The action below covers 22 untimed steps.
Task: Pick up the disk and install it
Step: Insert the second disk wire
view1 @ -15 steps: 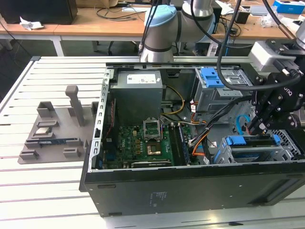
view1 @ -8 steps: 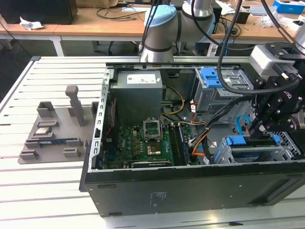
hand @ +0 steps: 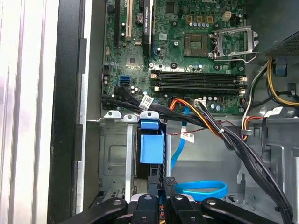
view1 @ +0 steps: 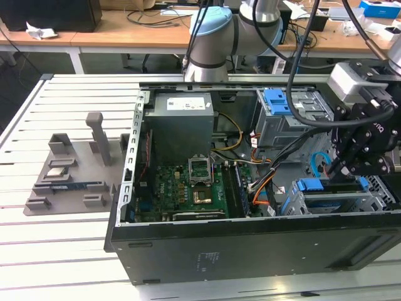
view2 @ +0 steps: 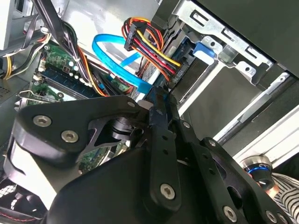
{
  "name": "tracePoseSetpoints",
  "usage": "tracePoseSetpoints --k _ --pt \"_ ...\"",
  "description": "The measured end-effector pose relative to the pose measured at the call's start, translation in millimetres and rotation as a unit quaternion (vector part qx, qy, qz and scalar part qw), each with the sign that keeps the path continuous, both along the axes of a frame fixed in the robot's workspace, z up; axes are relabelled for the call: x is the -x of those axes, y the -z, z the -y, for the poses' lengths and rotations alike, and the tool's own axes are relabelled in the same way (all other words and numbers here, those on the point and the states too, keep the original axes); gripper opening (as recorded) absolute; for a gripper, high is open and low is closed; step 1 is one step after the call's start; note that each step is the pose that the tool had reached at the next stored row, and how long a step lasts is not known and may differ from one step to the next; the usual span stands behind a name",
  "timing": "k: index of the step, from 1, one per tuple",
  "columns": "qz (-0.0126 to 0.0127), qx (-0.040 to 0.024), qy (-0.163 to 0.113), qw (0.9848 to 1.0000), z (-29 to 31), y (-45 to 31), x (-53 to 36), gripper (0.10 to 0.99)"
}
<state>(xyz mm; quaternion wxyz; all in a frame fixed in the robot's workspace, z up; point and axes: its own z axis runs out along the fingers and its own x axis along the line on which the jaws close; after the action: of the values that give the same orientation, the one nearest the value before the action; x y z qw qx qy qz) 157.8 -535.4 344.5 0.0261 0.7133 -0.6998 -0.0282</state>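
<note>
The disk (view1: 329, 188), a silver drive in a bright blue carrier, stands on edge in the lower drive cage (view1: 376, 191) at the exterior view's right, inside the open computer case. My gripper (view1: 343, 170) reaches down onto its upper blue edge. In the first wrist view the blue carrier end (hand: 152, 147) sits in the metal cage just beyond my gripper (hand: 162, 184), whose two black fingers are drawn close together. In the second wrist view the gripper (view2: 159, 100) points into the case, with a bit of blue at the fingertips.
A grey power-supply box (view1: 182, 122) fills the case's upper left, above the green motherboard (view1: 188, 188). A second cage with a blue bracket (view1: 276, 100) stands at the back. Coloured wire bundles (hand: 210, 123) and a blue flat cable (hand: 203, 189) cross near the cage. A grey fixture (view1: 69, 172) lies outside.
</note>
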Motion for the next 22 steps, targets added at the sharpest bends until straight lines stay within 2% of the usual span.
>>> tracePoseSetpoints --k 15,18,19,22 --pt "0.0000 0.0005 0.000 1.0000 0.4 4.2 0.0 0.161" --pt "0.0000 0.0007 0.000 1.0000 0.4 4.2 0.0 0.173" --pt "0.0000 0.0008 0.000 1.0000 0.4 4.2 0.0 0.235" --pt "0.0000 0.0008 0.000 1.0000 0.4 1.8 0.0 0.235"
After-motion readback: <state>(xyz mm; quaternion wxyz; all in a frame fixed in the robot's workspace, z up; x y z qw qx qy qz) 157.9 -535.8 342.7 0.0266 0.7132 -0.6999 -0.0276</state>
